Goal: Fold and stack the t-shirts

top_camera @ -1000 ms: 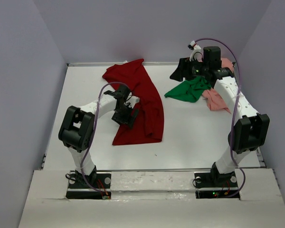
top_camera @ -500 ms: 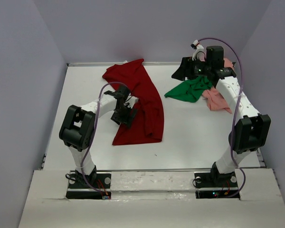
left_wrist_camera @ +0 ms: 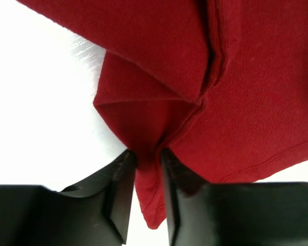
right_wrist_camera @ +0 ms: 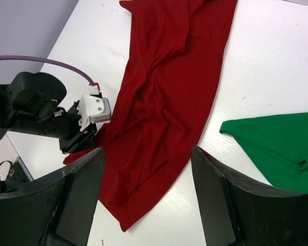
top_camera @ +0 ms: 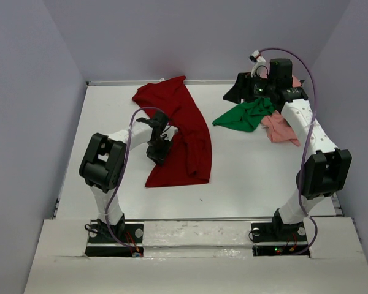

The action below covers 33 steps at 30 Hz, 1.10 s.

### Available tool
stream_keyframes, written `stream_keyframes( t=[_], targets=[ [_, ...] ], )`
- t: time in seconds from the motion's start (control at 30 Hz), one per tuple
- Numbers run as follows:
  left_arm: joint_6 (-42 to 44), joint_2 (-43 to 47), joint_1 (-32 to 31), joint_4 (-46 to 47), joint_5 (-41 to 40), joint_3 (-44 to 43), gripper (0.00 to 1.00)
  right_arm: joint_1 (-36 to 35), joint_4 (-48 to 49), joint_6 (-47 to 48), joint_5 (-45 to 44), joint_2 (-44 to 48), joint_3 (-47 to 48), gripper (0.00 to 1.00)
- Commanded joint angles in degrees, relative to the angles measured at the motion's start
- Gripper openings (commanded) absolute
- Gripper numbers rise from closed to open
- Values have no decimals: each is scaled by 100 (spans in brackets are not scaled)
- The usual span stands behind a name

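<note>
Left tool (left_wrist_camera: 149, 160) pinched on an edge of the dark red t-shirt (left_wrist_camera: 236, 77); right tool (right_wrist_camera: 146, 169) wide, holding nothing.
Left tool sits low at the table (top_camera: 251, 171), fingers narrow, with a fold of hemmed red cloth filling the gap between them, at the shirt's left edge near its near end. Dark red t-shirt lies wrinkled in a long strip from far centre-left down toward the middle of the table. Right tool is raised at the far right, above the far edge of the green t-shirt (top_camera: 245, 116), with nothing between its fingers. Green t-shirt lies crumpled, touching the pink t-shirt (top_camera: 279, 128) just to its right. Pink t-shirt is partly hidden by the right arm. Only the pink one lies well apart from the red one.
</note>
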<state>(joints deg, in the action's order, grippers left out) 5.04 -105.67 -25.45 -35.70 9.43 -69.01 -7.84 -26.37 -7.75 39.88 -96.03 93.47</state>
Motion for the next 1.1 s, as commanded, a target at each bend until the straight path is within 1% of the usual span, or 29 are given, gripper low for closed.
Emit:
stream_keyframes(
  t=[0.0, 0.27, 0.33, 0.37, 0.43, 0.5, 0.63, 0.87, 1.03, 1.07],
  targets=[
    [24, -51, -56, -60, -55, 11, 35, 45, 229, -51, 169, 190, -31, 73],
    [15, 99, -56, -51, -275, 28, 27, 45, 238, -95, 284, 111, -57, 73],
    [15, 151, -56, -59, -371, -15, 24, 45, 246, -104, 310, 93, -75, 73],
    [6, 186, -56, -51, -528, -33, 15, 45, 246, -113, 319, 76, -75, 72],
    [-81, 283, -56, -59, -871, -94, 0, 45, 246, -104, 336, 58, -92, 73],
    [-108, 362, -56, -59, -882, -130, 0, 45, 246, -122, 380, 49, -110, 72],
    [-126, 687, -48, -51, -1276, -165, 0, 45, 264, -113, 389, -12, -206, 72],
    [-38, 1399, -39, -156, -1356, -227, 0, 45, 255, -104, 424, -258, -286, 72],
    [102, 1996, 5, -376, -970, -297, 0, 45, 264, -95, 442, -267, -259, 72],
    [120, 2058, 14, -472, -578, -306, 0, 45, 255, -113, 442, -267, -251, 72]
  ],
)
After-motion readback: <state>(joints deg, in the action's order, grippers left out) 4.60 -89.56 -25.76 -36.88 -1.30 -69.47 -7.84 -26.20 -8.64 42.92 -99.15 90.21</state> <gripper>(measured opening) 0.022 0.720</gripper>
